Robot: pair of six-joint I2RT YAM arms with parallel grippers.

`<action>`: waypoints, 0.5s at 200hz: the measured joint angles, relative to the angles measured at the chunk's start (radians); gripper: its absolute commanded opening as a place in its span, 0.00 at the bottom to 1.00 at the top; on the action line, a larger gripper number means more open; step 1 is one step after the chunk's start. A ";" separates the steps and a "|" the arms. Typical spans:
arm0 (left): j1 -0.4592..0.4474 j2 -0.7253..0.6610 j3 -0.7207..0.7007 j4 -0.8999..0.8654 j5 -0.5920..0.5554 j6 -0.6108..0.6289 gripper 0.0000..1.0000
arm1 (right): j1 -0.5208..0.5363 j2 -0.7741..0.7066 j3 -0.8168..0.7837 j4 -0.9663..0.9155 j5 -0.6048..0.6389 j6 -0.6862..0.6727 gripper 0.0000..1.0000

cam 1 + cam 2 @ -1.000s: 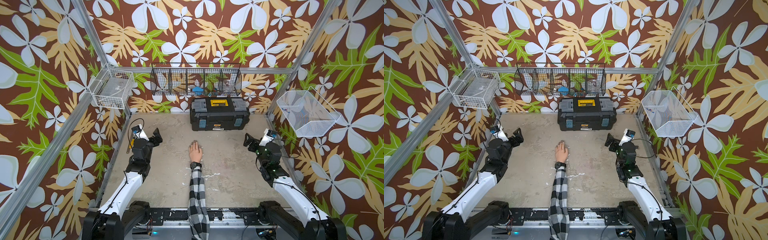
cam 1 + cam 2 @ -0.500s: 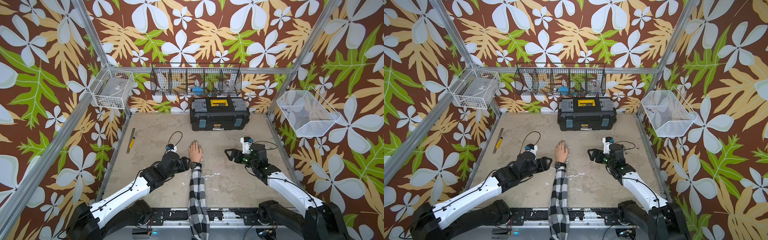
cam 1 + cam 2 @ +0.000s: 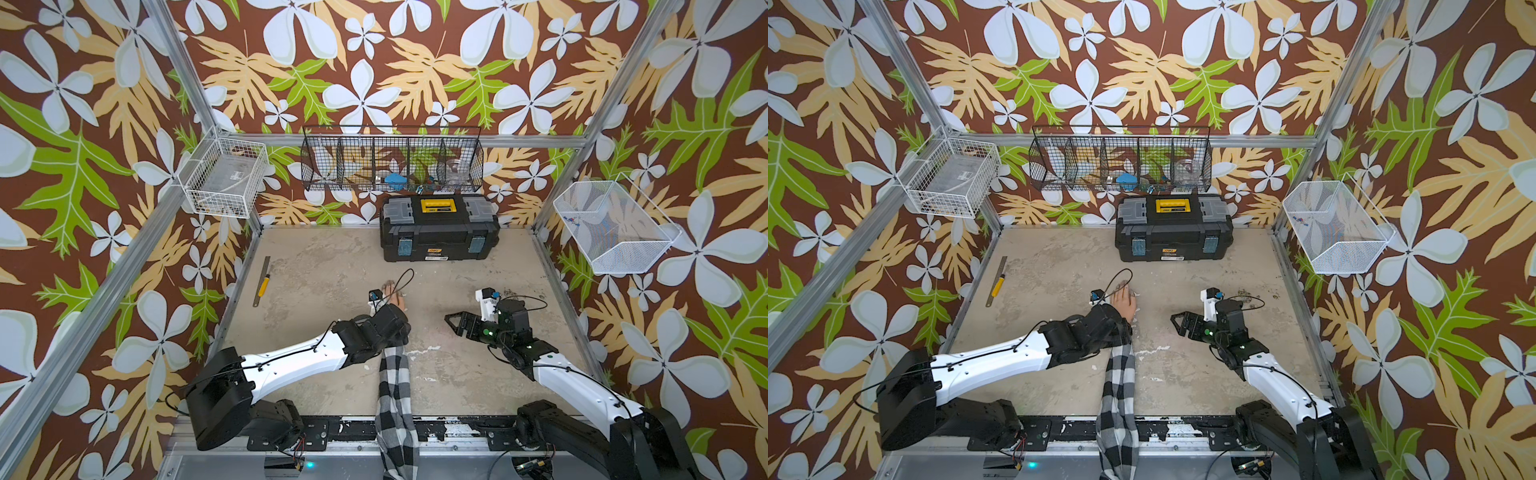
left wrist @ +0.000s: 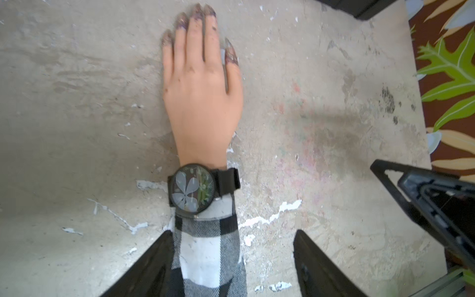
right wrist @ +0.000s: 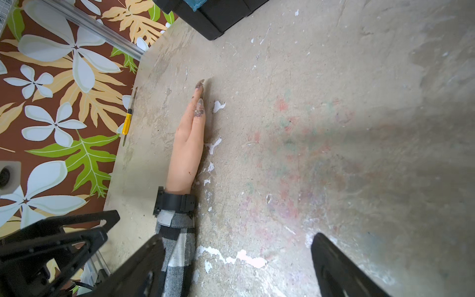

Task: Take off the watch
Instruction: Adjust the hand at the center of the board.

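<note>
Both my arms have swung in from the table edges: my left gripper (image 4: pixel 231 232) hangs open and empty astride the black-and-white checked sleeve (image 4: pixel 208 246), while my right gripper (image 5: pixel 237 237), also wide and empty, waits off to the side. Just ahead of the left jaws, the small black round-faced wristwatch (image 4: pixel 192 191) sits fastened on the wrist of the flesh-coloured mannequin hand (image 4: pixel 203 97), which lies flat on the worn grey tabletop (image 4: pixel 321 102). By my judgement only the approach is done; unfastening it and drawing it off remain.
</note>
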State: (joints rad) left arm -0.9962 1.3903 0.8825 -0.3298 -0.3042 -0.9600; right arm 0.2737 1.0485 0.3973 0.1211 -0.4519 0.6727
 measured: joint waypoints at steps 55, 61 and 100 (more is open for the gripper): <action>-0.076 0.065 -0.014 -0.032 -0.064 -0.100 0.76 | 0.000 -0.018 -0.004 0.006 0.000 0.009 0.91; -0.078 0.073 -0.013 -0.031 -0.068 -0.109 0.76 | 0.000 -0.018 -0.004 0.006 0.000 0.012 0.90; -0.079 0.129 0.003 -0.031 -0.081 -0.112 0.76 | 0.001 -0.014 -0.004 0.006 0.001 0.023 0.90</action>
State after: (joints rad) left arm -1.0756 1.5196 0.8856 -0.3611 -0.3851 -1.0718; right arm 0.2745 1.0344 0.3931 0.1276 -0.4511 0.6956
